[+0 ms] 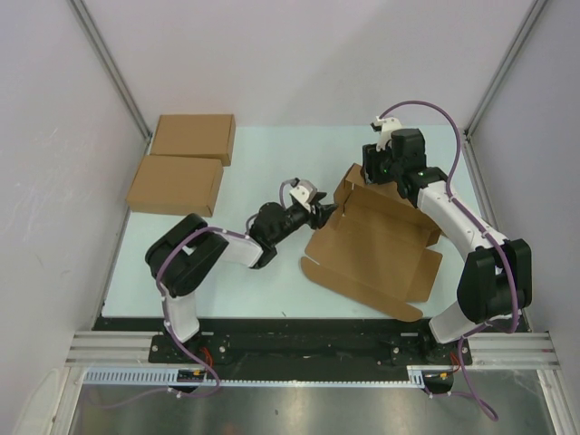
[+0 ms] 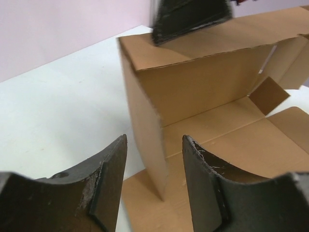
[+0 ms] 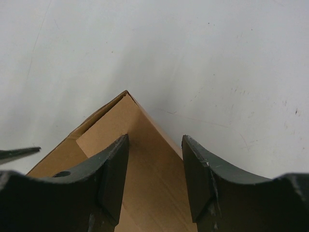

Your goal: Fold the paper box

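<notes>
Pale table [image 1: 263, 172] carries the paper box [image 1: 381, 245] part-raised right of centre, where we note left gripper [image 1: 324, 213] and right gripper [image 1: 376, 174] both roughly half-spread, clamping nothing, so we'd pin the rear wall [image 2: 203, 87] while nudging the side wall [image 2: 145, 130] squarely upright.

paper box [image 2: 203, 92] cut by right edge, right gripper [image 2: 190, 18] blurred, cropped at top

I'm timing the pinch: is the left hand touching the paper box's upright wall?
Apart. Left wrist view: the paper box wall edge stands between the open fingers of the left hand, gap on each side.
</notes>
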Available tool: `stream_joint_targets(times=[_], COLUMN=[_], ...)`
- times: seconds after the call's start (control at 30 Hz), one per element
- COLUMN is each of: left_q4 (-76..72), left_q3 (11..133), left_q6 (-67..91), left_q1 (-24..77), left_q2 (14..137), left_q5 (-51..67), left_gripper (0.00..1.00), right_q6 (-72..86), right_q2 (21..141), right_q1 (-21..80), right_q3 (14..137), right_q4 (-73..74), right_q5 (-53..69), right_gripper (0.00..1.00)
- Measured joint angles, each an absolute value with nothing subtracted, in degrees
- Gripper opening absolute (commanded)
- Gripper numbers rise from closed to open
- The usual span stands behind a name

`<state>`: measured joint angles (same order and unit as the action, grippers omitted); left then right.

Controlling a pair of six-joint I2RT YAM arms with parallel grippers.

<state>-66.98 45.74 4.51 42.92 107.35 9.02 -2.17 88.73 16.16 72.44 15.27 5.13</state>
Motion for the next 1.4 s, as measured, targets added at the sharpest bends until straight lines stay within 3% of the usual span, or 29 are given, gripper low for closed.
stream_joint_targets(times=[0.17, 0.3, 0.37, 0.97, 1.4], left_q4=[-68.0, -69.3, -68.3, -54.8, -49.9], left_q3=[43.9, 43.4, 43.6, 52.2, 58.5], left_q6=[4.9, 6.9, 7.6, 7.5, 7.5], left_q1=[39.6, 37.7, 37.5, 41.2, 43.1], left_q2=[105.3, 104.9, 104.9, 108.7, 111.5], left_q5=[7.8, 6.9, 6.6, 18.3, 17.0], left_gripper=[0.49, 0.20, 0.16, 0.30, 0.47], right_q6=[-2.2, -2.2, -2.2, -2.2, -2.4], right_q2=[88.7, 88.8, 88.9, 89.0, 89.1], right_q1=[16.2, 16.2, 16.3, 16.5, 17.1], right_q3=[72.4, 72.4, 72.4, 72.4, 72.4], right_q4=[15.2, 15.0, 14.9, 14.6, 14.3], right_q5=[5.0, 5.0, 5.0, 4.9, 4.3], right_gripper=[0.52, 0.52, 0.52, 0.52, 0.52])
